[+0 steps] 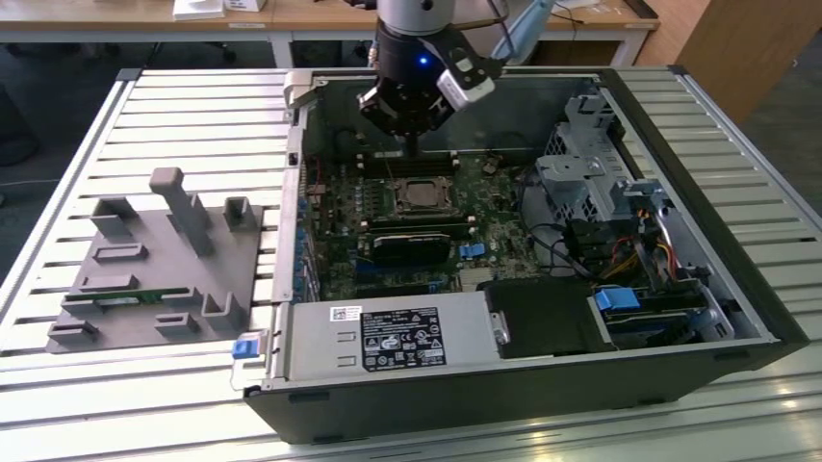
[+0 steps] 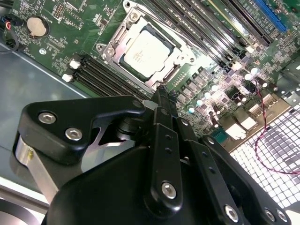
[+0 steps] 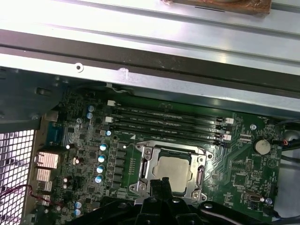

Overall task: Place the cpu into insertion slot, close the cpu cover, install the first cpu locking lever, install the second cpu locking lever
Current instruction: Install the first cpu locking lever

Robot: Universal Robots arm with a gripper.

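The cpu (image 2: 143, 51) lies flat in the insertion slot (image 3: 201, 174) on the green motherboard, its silvery-tan top showing. The cpu cover (image 2: 177, 60), a thin metal frame, lies down around the chip's edges. In the exterior view the cpu (image 1: 414, 195) sits mid-board inside the open case. My gripper (image 1: 411, 146) hangs just above and behind the socket. Its black fingertips (image 2: 160, 93) are pressed together with nothing between them, the tip close to the socket's edge. In the first wrist view the gripper (image 3: 162, 181) overlaps the socket's near rim. I cannot make out how the locking levers stand.
Long black memory slots (image 3: 164, 124) run beside the socket. A black card (image 1: 414, 243), the power supply (image 1: 385, 337) and a drive cage (image 1: 591, 178) crowd the case (image 1: 668, 125). A grey fixture (image 1: 154, 260) rests on the slatted table at the exterior view's left.
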